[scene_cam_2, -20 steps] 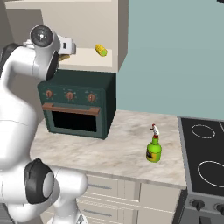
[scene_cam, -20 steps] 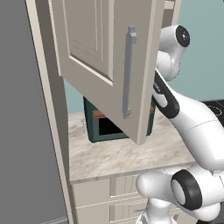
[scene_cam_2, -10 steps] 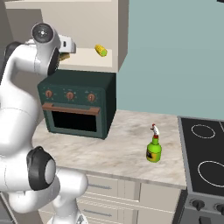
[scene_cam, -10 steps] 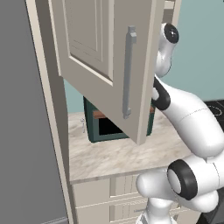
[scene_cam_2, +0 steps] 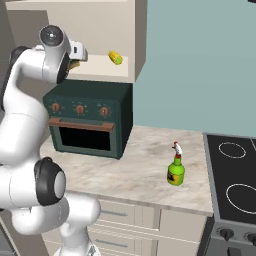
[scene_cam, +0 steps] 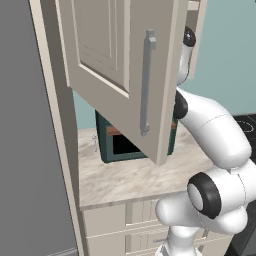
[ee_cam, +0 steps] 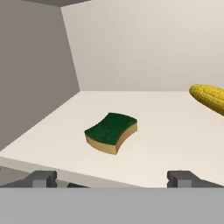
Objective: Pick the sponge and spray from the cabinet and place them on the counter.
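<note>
While the spray (scene_cam_2: 175, 168) is already set on the counter (scene_cam_2: 140, 170), the arm has been raised further into the open cabinet (scene_cam: 125, 75), and the gripper (ee_cam: 111, 177) is held spread and empty before the sponge (ee_cam: 111, 132) lying on the shelf.

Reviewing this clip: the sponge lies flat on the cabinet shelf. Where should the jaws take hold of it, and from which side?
Probably across the sponge's two long side edges at mid-length, coming in level from the open front of the cabinet. It lies flat, green face up, on the shelf with the corn well apart, and the gripper already faces it with jaws open.
</note>
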Controlling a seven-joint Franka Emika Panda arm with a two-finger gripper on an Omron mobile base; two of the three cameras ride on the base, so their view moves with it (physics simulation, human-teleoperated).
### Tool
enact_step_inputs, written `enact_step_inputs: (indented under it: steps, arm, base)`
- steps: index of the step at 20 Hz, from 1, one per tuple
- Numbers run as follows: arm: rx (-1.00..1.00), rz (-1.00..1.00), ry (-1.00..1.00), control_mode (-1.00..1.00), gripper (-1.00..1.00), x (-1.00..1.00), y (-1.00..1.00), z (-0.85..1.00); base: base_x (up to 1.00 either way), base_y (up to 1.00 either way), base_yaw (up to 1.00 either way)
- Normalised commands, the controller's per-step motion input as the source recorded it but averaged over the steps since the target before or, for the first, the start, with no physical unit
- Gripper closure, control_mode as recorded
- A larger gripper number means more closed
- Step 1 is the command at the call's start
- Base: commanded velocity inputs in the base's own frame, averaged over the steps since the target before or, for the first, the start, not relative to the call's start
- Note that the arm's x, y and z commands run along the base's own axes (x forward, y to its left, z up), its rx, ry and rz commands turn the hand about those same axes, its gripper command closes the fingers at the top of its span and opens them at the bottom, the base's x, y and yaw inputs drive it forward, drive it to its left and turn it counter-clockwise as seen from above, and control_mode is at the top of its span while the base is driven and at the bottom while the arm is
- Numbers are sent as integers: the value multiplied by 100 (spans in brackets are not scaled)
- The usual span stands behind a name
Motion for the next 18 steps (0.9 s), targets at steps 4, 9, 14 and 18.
enact_step_inputs:
  steps: [4, 9, 14, 18]
  arm:
    - [0, 0, 0, -100, -100, 16, 9, -16]
    - [0, 0, 0, -100, -100, 24, 14, -1]
    - [-2, 0, 1, -100, -100, 20, 12, 0]
    - [-3, 0, 3, -100, -100, 12, 1, 0]
  base:
    - [0, 0, 0]
    - [0, 0, 0]
    - [0, 0, 0]
    - [0, 0, 0]
